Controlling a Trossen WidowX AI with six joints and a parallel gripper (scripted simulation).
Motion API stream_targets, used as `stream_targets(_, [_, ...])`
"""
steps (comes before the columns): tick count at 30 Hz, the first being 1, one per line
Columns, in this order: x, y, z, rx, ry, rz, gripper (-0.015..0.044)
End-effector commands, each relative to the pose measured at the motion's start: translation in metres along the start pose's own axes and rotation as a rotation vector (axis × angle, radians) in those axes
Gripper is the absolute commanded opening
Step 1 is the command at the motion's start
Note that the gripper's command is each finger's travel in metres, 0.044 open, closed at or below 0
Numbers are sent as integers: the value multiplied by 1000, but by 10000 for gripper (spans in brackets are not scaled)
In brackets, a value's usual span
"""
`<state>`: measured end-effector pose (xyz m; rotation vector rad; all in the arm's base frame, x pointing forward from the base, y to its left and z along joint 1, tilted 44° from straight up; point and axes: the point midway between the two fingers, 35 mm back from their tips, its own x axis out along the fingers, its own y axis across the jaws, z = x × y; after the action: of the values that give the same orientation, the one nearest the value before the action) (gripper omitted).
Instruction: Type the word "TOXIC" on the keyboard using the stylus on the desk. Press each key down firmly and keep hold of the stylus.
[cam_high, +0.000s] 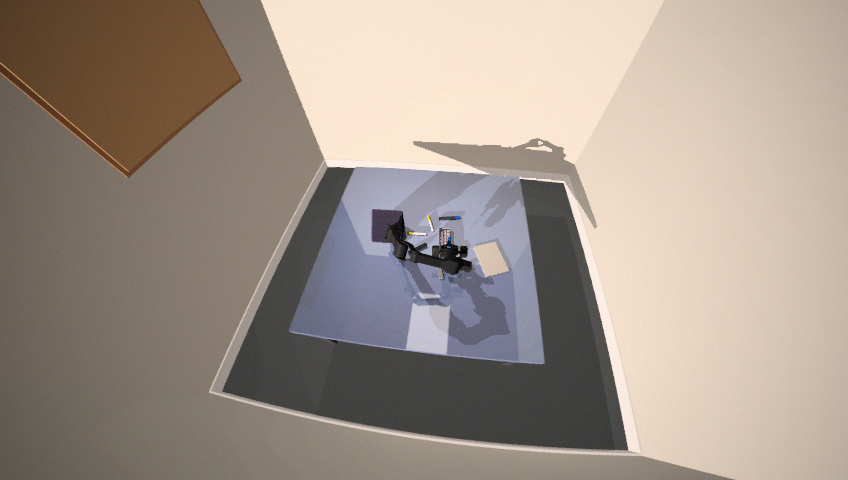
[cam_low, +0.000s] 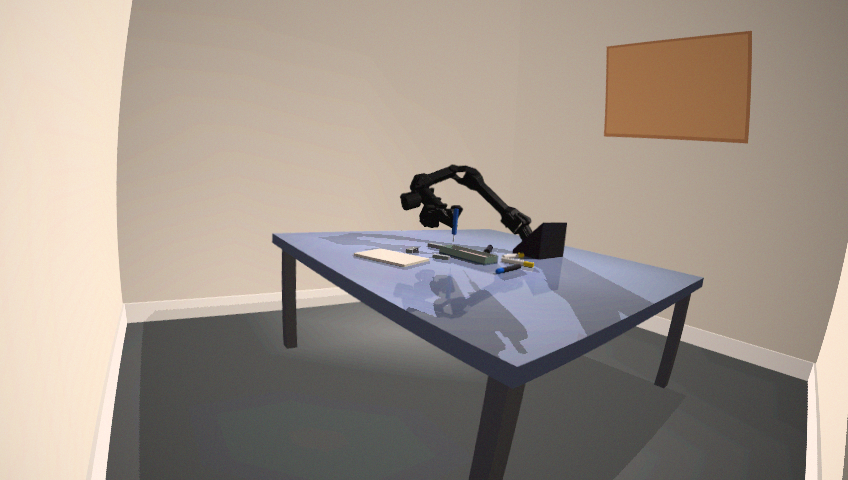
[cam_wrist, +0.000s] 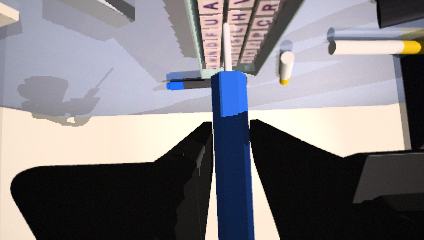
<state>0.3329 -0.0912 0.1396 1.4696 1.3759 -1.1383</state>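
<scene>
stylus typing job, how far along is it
Done: the gripper is shut on the blue stylus, held upright. In hand: its white tip points down over the keyboard, among the letter keys; contact can't be judged. Left: which letters of TOXIC are already pressed cannot be told, so count them as outstanding.

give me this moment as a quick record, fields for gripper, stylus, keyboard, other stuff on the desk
gripper: gripper shut on the stylus, above the keyboard
stylus: blue stylus upright between the jaws, white tip pointing down at the key rows; contact with a key cannot be told
keyboard: keyboard flat on the desk, near the arm's base
other items: pale notepad beside the keyboard; yellow-tipped marker and blue-capped pen lying loose on the desk
</scene>
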Motion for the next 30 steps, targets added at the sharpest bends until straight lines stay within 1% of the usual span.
stream_targets(1, [9, -6, -8, -3, 5, -4, 0])
stream_targets(19, [48, -35, -33, -3, 10, -3, 0])
stream_targets(23, [49, -35, -33, -3, 10, -3, 0])
stream_targets(30, [58, -36, -16, -3, 9, -3, 0])
